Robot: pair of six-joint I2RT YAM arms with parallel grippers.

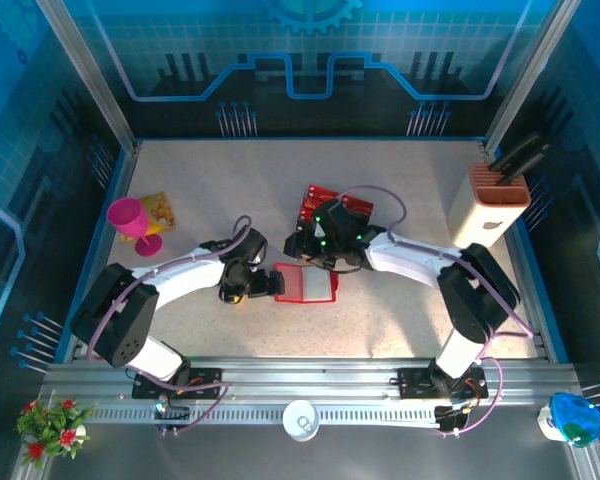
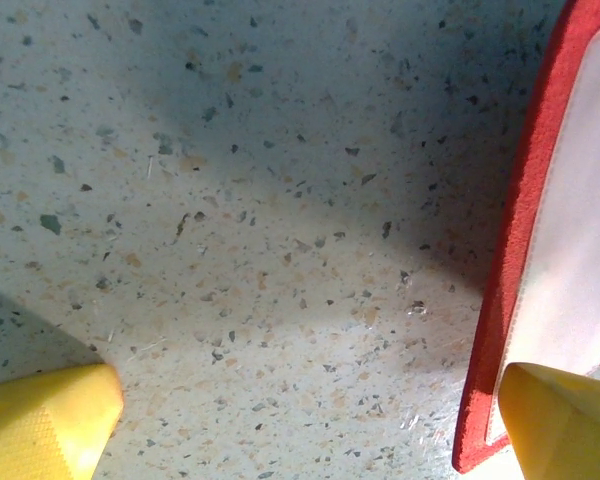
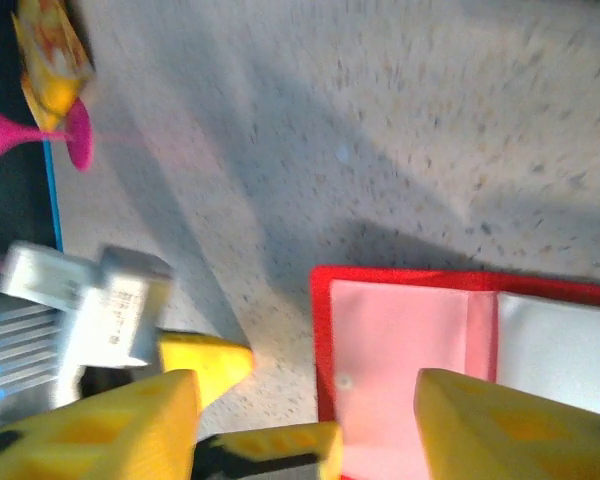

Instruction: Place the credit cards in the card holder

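The card holder (image 1: 306,285) lies open on the speckled table, with a red rim and a pale inside. My left gripper (image 1: 264,285) is open at its left edge. In the left wrist view one yellow fingertip (image 2: 565,425) is just over the holder's pale inside, and the other fingertip (image 2: 45,425) is over bare table. My right gripper (image 1: 320,247) hangs open just above the holder's far side, with nothing between its fingers (image 3: 510,420). The holder (image 3: 400,340) lies below them. A stack of red and black credit cards (image 1: 322,200) lies behind the right gripper, partly hidden by it.
A beige slotted block (image 1: 490,205) stands at the right edge. A pink goblet (image 1: 130,222) and a yellow packet (image 1: 159,208) are at the left. A white cup (image 1: 301,418) sits on the front rail. Low walls bound the table.
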